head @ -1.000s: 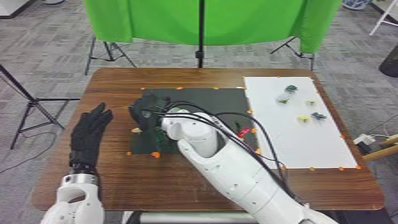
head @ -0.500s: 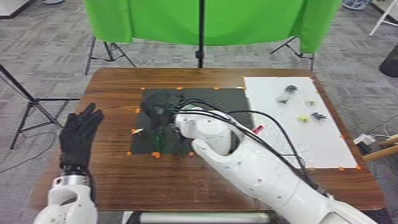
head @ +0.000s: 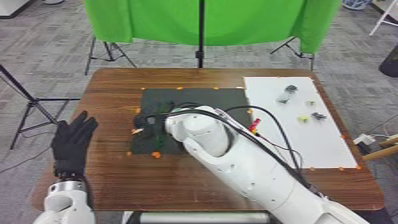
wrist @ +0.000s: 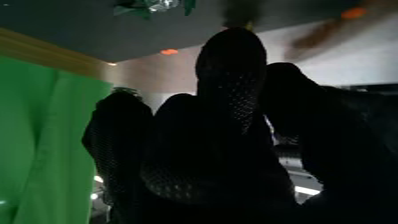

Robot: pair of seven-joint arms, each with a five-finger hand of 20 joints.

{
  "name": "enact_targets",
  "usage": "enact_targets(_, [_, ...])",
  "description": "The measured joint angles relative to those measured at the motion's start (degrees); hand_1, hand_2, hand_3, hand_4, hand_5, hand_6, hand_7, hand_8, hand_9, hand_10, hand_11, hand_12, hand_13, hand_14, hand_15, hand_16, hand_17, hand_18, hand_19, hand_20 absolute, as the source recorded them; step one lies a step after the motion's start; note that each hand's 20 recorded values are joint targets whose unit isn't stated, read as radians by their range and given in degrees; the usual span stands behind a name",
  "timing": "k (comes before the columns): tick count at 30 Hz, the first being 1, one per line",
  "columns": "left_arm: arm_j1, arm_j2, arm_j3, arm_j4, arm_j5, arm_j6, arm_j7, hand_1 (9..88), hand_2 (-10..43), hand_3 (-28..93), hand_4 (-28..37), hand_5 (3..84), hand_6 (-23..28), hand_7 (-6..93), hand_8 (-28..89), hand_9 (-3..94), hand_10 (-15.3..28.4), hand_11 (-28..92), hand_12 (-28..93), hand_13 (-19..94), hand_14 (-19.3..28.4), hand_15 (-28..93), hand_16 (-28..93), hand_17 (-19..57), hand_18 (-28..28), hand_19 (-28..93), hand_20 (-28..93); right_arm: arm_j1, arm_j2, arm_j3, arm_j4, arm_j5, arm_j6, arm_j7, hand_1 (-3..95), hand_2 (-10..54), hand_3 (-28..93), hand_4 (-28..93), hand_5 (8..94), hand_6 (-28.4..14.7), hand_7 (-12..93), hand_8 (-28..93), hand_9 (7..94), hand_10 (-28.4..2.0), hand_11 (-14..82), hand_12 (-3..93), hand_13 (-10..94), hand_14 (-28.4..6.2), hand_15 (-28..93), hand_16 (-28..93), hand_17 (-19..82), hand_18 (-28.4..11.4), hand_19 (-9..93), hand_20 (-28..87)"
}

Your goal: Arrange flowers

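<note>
Green stem [head: 160,141]: on the black mat [head: 218,96], left half. Right hand [head: 146,121] is over the mat's left part, by the stem; it's narrow, can't tell if it's gripping anything. Step looks like placing or straightening the stem. I'd keep the wrist low and level, work mid-stem, lift off straight up so leaves don't snag. Watch the cables [head: 282,131] right of the mat; they could sweep the red piece [head: 255,124] at its right edge.

Stem's long axis runs near-to-far, roughly parallel to the mat's left edge. Can't tell which end is the bloom.

Small yellow flower [head: 304,118]: on the white sheet [head: 311,145], right of mat. Left hand [head: 71,146]: spread wide, empty, over the worktop [head: 111,172], left of mat.
</note>
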Motion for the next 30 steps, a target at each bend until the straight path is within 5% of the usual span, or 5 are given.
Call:
enact_targets(11, [-0.59,0.00,1.03,0.06,0.53,-0.04,-0.01,11.0,4.0,67,-28.3,41.9,4.7,5.1,-6,43.1,11.5,9,14,32,13.3,9,1,4.4,9.5,1,15,-1.55,-4.07,1.62,3.46,-4.77,0.71,-3.15,29.3,7.9,81,15,42.1,4.2,12,-11,89.2,-11.7,50.9,26.9,92,-3.9,71,33,69,-14.6,93,69])
enact_targets(30, [-0.57,-0.06,1.04,-0.05,0.78,-0.04,-0.14,11.2,3.9,67,-28.3,41.8,4.7,5.1,-5,43.2,11.5,9,14,32,13.2,9,1,4.3,9.5,1,15,-0.11,-0.54,-0.08,2.31,-3.61,-0.41,-2.95,29.3,8.0,81,15,45.9,4.0,13,-11,89.4,-11.8,51.0,27.1,92,-3.9,71,34,69,-14.9,93,69])
